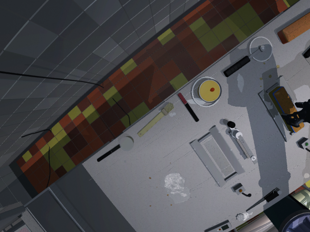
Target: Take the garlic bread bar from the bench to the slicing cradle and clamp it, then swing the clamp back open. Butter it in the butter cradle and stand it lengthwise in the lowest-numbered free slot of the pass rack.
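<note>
The garlic bread bar (285, 107) is a brown-orange block lying in a grey cradle (275, 112) at the right side of the counter. My gripper (291, 119) is at the bar's near end, and it is open with nothing held. The long empty grey cradle (217, 156) lies in the middle of the counter. A clamp lever with a black knob (239, 140) sits along its right side. Another orange bar (295, 27) sits in a recess at the top right.
A tiled wall runs along the counter's far edge. On the counter lie a bowl of yellow butter (207, 91), a pastry brush (156, 119), a red-black knife (188, 107), a pizza wheel (260, 48), a ladle-like tool (116, 148) and a crumpled wrapper (176, 187).
</note>
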Motion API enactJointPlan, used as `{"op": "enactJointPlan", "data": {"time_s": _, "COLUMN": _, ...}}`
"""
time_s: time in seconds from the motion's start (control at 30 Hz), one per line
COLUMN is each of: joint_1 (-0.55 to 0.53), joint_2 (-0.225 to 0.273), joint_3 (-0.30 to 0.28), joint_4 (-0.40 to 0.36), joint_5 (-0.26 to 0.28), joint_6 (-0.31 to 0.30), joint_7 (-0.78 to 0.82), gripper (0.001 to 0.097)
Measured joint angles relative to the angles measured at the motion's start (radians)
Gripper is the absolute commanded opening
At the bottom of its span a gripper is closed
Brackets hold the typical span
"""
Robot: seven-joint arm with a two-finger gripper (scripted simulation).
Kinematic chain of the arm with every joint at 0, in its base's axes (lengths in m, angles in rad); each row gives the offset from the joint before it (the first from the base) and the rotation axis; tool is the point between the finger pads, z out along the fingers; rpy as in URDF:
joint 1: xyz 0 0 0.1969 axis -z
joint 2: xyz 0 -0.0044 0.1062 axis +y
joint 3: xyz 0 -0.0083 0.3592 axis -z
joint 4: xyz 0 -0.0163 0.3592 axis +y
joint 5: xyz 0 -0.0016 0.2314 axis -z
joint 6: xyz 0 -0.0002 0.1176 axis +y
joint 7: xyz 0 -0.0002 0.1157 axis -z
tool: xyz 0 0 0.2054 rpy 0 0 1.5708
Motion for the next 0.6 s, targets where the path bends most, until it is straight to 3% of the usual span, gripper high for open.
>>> {"op": "enactJointPlan", "data": {"time_s": 0.37, "joint_1": 0.000, "joint_2": 0.000, "joint_3": 0.000, "joint_4": 0.000, "joint_5": 0.000, "joint_6": 0.000, "joint_7": 0.000, "gripper": 0.0750}}
{"op": "enactJointPlan", "data": {"time_s": 0.6, "joint_1": 0.000, "joint_2": 0.000, "joint_3": 0.000, "joint_4": 0.000, "joint_5": 0.000, "joint_6": 0.000, "joint_7": 0.000, "gripper": 0.0610}}
